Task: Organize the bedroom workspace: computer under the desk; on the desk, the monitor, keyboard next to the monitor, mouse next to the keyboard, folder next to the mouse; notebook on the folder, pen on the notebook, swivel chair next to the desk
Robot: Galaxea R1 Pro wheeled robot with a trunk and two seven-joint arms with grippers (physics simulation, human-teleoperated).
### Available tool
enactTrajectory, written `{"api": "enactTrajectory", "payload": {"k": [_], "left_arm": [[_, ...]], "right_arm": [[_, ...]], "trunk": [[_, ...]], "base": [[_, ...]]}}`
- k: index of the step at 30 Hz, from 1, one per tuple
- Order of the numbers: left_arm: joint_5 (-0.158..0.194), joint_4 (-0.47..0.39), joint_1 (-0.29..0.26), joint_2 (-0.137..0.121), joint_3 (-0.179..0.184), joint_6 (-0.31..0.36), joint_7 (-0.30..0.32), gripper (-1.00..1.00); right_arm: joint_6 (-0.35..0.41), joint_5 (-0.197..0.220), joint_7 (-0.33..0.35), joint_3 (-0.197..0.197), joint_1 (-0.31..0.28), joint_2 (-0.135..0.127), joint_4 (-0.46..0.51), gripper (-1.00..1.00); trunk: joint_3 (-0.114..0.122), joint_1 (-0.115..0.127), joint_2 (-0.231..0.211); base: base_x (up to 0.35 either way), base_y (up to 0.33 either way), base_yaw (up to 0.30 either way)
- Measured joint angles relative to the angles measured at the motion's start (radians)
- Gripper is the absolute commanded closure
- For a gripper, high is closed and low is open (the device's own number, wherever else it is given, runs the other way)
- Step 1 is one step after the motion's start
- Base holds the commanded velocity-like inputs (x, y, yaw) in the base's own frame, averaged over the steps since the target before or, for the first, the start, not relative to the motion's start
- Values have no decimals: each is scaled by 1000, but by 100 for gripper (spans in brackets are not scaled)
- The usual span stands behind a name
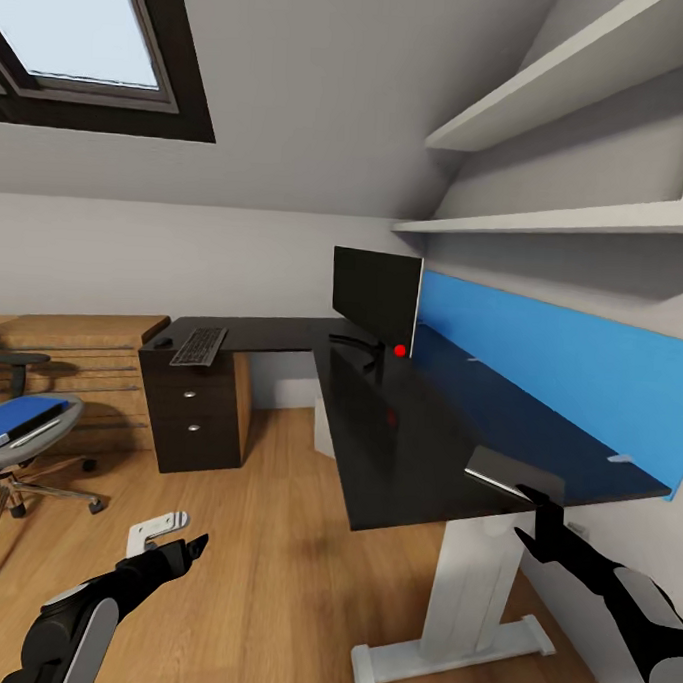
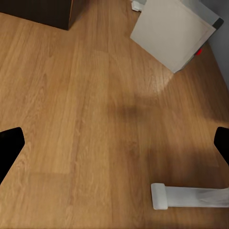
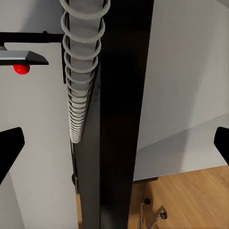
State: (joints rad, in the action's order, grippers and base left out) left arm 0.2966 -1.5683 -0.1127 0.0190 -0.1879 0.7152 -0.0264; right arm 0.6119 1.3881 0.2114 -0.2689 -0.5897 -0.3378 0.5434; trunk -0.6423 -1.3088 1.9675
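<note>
Head view: I see the desk (image 1: 376,453) running from 12 o'clock toward 3 o'clock. The monitor (image 1: 375,295) stands on it at 12 o'clock, in its required place. The keyboard (image 1: 200,346) and the mouse (image 1: 162,342) lie on the far wing at 11 o'clock, well apart from the monitor, so in my judgement both need relocating. The notebook (image 1: 510,471) rests at the near desk edge at 3 o'clock, just beyond the right gripper (image 1: 538,519), whose fingers are spread and hold nothing. The folder (image 1: 15,421) lies on the swivel chair (image 1: 21,445) at 9 o'clock, not yet transferred. The left gripper (image 1: 170,553) hangs low at 7 o'clock.

Left wrist view: the fingertips stand wide apart over bare wooden floor (image 2: 71,119), released. The computer (image 2: 172,33) sits on the floor ahead.

Right wrist view: the fingertips are spread, flanking the black desk edge and a spiral binding (image 3: 81,71), presumably the notebook's, lined up for a grasp.
</note>
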Motion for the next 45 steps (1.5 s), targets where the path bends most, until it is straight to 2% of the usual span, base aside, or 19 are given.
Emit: {"api": "enactTrajectory", "payload": {"k": [7,17,28,37,45], "left_arm": [[0,1,0,0,1,0,0,-100],[0,2,0,0,1,-1,-1,-100],[0,2,0,0,2,-1,-1,-100],[0,2,0,1,3,-4,-1,-100],[0,2,0,2,4,-3,-1,-100]], "right_arm": [[-1,0,1,0,0,0,2,-100],[-62,-1,5,-2,0,-3,6,-100],[-68,-2,5,-1,0,-4,6,-100],[-67,-2,5,-1,0,-5,6,-100],[-68,-2,5,-1,0,-5,6,-100]], "trunk": [[0,0,0],[0,0,0],[0,0,0],[28,34,-63],[28,35,-63]], "base": [[0,0,0],[0,0,0],[0,0,0],[0,0,0],[0,0,0]]}}
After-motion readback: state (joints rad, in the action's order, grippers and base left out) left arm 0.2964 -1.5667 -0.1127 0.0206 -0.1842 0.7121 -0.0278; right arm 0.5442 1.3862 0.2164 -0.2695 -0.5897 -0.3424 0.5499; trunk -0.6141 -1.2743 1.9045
